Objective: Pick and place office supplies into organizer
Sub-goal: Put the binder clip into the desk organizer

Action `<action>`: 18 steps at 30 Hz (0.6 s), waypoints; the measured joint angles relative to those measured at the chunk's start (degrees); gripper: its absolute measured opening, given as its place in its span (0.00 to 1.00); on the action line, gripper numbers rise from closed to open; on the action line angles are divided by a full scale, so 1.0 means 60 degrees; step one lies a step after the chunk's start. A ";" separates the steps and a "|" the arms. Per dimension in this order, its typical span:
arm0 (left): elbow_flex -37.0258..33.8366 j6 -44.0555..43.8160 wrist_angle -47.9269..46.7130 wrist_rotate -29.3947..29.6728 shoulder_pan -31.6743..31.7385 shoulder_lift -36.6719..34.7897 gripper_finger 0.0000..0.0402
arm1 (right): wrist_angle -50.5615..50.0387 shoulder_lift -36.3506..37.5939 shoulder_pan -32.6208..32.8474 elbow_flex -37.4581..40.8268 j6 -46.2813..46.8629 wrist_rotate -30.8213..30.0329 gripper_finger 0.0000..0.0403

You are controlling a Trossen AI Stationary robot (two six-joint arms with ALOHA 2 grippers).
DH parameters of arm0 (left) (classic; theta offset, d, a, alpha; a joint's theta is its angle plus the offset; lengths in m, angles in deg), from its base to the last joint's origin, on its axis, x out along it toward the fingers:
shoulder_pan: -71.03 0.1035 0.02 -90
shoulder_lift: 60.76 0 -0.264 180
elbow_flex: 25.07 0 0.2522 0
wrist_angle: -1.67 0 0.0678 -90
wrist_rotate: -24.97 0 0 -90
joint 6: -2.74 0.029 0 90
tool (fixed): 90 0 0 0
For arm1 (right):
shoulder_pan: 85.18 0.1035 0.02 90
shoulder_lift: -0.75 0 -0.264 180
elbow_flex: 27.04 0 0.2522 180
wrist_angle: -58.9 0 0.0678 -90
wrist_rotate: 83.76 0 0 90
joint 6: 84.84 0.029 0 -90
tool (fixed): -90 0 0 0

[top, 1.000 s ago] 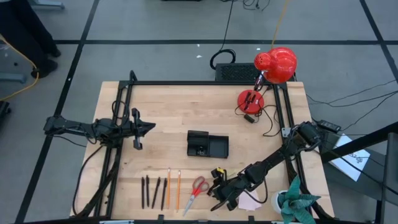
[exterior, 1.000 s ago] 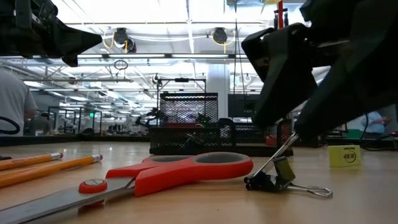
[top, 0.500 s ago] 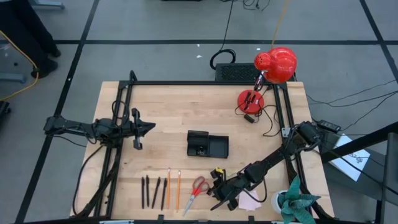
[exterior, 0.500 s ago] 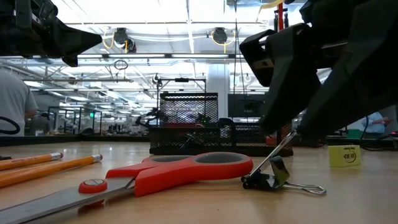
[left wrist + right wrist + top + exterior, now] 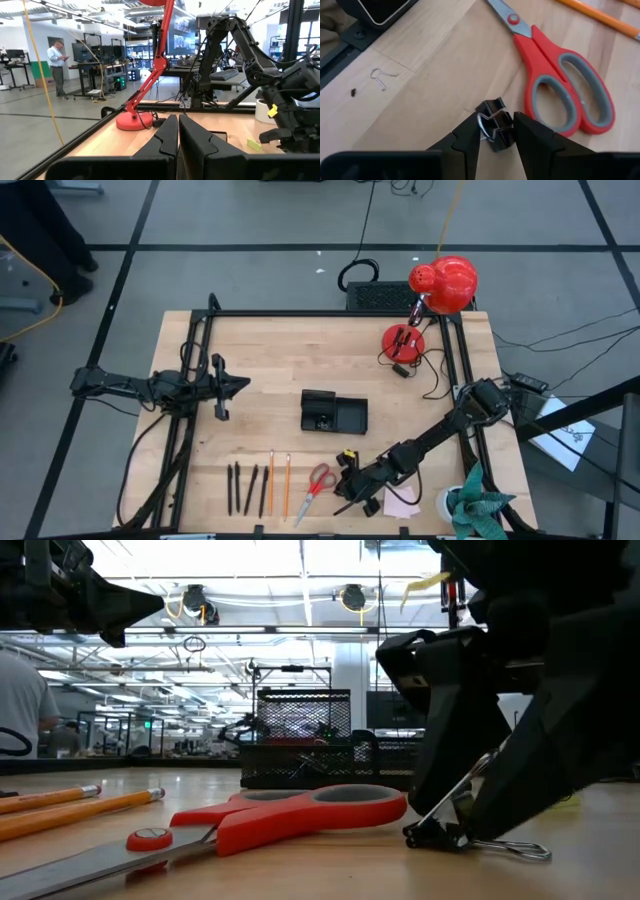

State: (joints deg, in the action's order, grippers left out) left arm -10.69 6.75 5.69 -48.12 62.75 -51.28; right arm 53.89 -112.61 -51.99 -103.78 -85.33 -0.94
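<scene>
1. No readable writing shows.
2. Pale wooden tabletop (image 5: 280, 360); workshop room behind.
3. Right gripper (image 5: 496, 134), lower middle, narrowly straddles small black metal binder clip (image 5: 494, 126) beside red-handled scissors (image 5: 560, 85).
4. Left gripper (image 5: 178, 131), fingers together, waits left of black mesh organizer (image 5: 334, 412).

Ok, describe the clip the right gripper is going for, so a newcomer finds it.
Start at the table's near edge and find the red scissors. Just beside their handles, between the right gripper's open fingers, sits the binder clip: small, black, with wire handles.
</scene>
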 joint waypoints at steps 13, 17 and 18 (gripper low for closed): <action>0.0000 0.0004 0.0000 0.0000 0.0001 0.0000 0.06 | 0.0051 0.0083 -0.0018 -0.0006 -0.0003 -0.0007 0.06; 0.0000 0.0001 0.0000 0.0000 0.0000 0.0000 0.06 | 0.0037 0.0140 -0.0022 -0.0011 0.0010 -0.0007 0.02; 0.0000 0.0003 0.0000 0.0000 0.0001 0.0000 0.06 | -0.0036 0.0192 -0.0022 -0.0011 0.0035 -0.0005 0.02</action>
State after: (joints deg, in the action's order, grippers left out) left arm -10.69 6.77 5.69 -48.12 62.75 -51.28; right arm 53.67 -111.46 -52.12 -103.85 -85.12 -0.97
